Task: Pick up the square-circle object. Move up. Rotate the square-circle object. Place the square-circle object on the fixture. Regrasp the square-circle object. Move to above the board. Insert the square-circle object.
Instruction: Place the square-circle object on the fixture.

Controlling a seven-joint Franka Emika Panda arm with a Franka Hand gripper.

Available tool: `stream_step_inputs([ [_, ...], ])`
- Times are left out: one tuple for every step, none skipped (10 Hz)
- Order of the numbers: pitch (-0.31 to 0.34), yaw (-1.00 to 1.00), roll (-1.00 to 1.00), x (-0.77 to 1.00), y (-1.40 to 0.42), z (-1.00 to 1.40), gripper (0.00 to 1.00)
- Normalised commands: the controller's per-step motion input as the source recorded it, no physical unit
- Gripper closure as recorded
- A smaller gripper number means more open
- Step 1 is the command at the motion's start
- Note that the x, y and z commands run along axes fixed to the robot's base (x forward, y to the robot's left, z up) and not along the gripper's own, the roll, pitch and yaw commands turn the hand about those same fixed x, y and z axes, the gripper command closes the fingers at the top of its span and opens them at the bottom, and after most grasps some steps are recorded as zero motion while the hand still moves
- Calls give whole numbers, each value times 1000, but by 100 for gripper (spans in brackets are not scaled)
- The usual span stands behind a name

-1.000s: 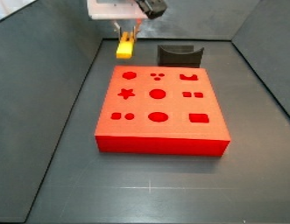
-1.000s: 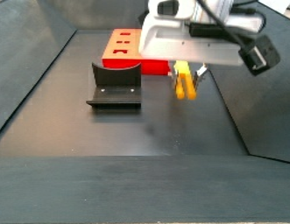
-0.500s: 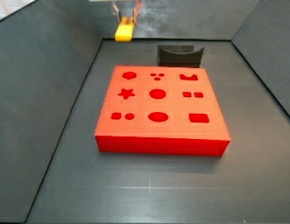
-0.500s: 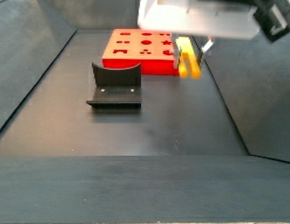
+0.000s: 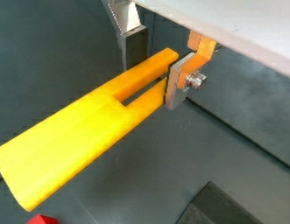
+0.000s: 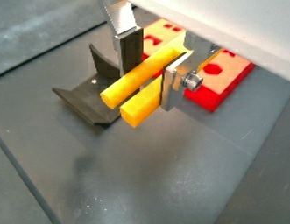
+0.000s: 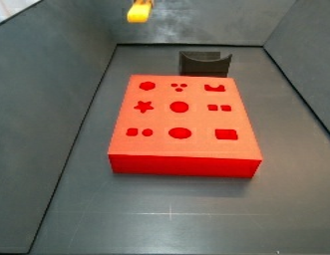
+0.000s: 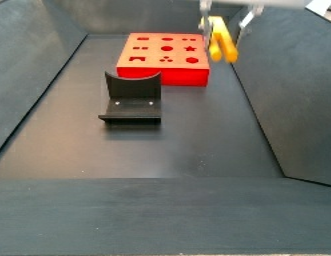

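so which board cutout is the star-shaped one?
On the flat red board, the star cutout sits in the left column, second from the fixture end. Gripper holds the yellow peg aloft.

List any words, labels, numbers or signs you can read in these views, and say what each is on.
None can be read in any view.
The board bears only shaped cut-outs, no lettering.
The square-circle object, clamped in the tool above the floor, is plain yellow.
The fixture is plain dark.
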Motion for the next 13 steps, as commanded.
stream_step_inputs([
  [-115,193,-318,1000,-219,267,100],
  [-84,185,-318,1000,-218,197,100],
  [-27,126,-285,1000,-169,166,100],
  [15,82,-254,1000,-148,145,100],
  [44,54,-226,1000,-132,129,100],
  [86,29,-189,1000,-101,103,100],
  [97,17,-173,1000,-90,93,100],
  [112,7,-142,1000,-62,63,100],
  [119,8,-136,1000,-50,51,100],
  [123,12,-132,1000,-35,40,100],
  [121,13,-130,1000,-23,27,100],
  [124,14,-130,889,-12,19,100],
  [128,16,-130,793,-5,15,100],
])
